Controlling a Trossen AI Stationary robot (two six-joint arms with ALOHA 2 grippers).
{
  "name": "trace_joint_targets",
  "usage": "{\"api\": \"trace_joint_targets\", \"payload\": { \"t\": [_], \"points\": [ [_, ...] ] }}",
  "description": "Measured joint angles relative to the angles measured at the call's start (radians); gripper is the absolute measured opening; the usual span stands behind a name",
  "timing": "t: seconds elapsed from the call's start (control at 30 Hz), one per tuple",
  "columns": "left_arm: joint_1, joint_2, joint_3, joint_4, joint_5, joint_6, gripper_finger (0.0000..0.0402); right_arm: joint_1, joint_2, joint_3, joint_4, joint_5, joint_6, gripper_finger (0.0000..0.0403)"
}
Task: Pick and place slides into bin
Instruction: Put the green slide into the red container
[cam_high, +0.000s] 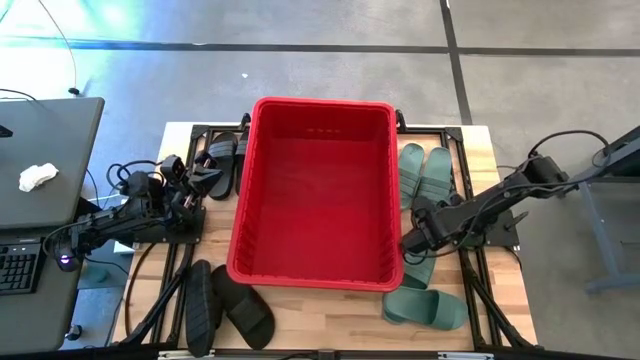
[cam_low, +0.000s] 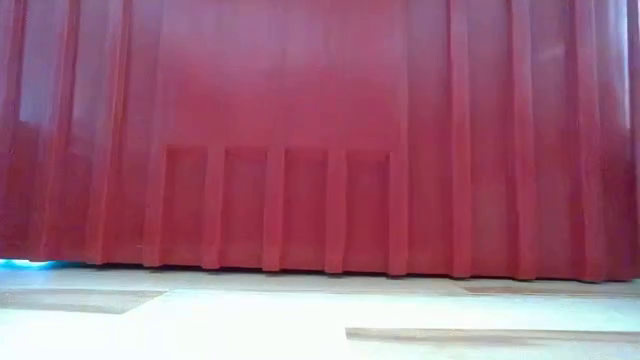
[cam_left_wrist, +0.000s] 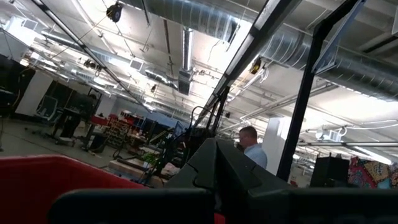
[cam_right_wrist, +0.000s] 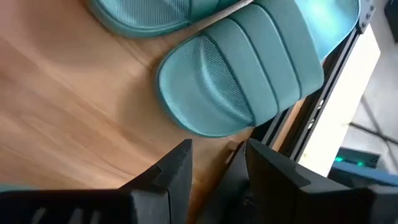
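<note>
1. The bin (cam_high: 318, 195), a red rectangular tub with a rolled rim, stands at the centre of the wooden bench (cam_high: 330, 320); its interior holds no slides. In the low view its ribbed red wall (cam_low: 320, 140) fills nearly the whole picture.
2. Two dark green slides (cam_high: 425, 172) lie side by side along the bench's right edge, just beside the bin's right wall.
3. A third green slide (cam_high: 420, 268) lies partly under the right arm, close to the bin's near right corner; in the right wrist view it appears as a ribbed green slide (cam_right_wrist: 242, 74) lying on the wood.
4. A fourth green slide (cam_high: 426, 306) lies crosswise near the bench's near right corner.
5. Two black slides (cam_high: 228, 308) lie near the bench's near left corner, just beside the bin.
6. Further black slides (cam_high: 222, 160) lie near the far left corner, against the bin's left wall; how many cannot be told.
7. The right gripper (cam_high: 412, 243) hangs low beside the bin's near right corner; its fingers (cam_right_wrist: 177, 168) stand apart, holding nothing, just short of the third green slide.
8. The left gripper (cam_high: 208, 180) waits at the bench's left edge, fingers together and empty.
9. A person (cam_left_wrist: 252, 146) shows in the room beyond, in the left wrist view.
</note>
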Motion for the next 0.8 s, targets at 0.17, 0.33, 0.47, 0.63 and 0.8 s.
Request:
{"api": "trace_joint_targets", "payload": {
  "t": [0.17,0.33,0.47,0.63,0.8],
  "points": [
    [0.000,0.000,0.000,-0.020,-0.005,0.000,0.0001,-0.021,0.010,0.000,0.023,0.016,0.038,0.0140],
    [0.000,0.000,0.000,-0.025,-0.006,0.000,0.0001,-0.060,0.011,-0.001,0.033,0.035,0.040,0.0139],
    [0.000,0.000,0.000,-0.026,-0.006,0.000,0.0001,-0.106,0.011,-0.003,0.031,0.043,-0.010,0.0139],
    [0.000,0.000,0.000,-0.025,-0.006,0.000,0.0001,-0.168,0.011,-0.003,0.035,0.019,-0.103,0.0139],
    [0.000,0.000,0.000,-0.025,0.001,-0.001,0.0001,-0.204,0.009,-0.003,0.032,0.006,-0.162,0.0139]
  ]
}}
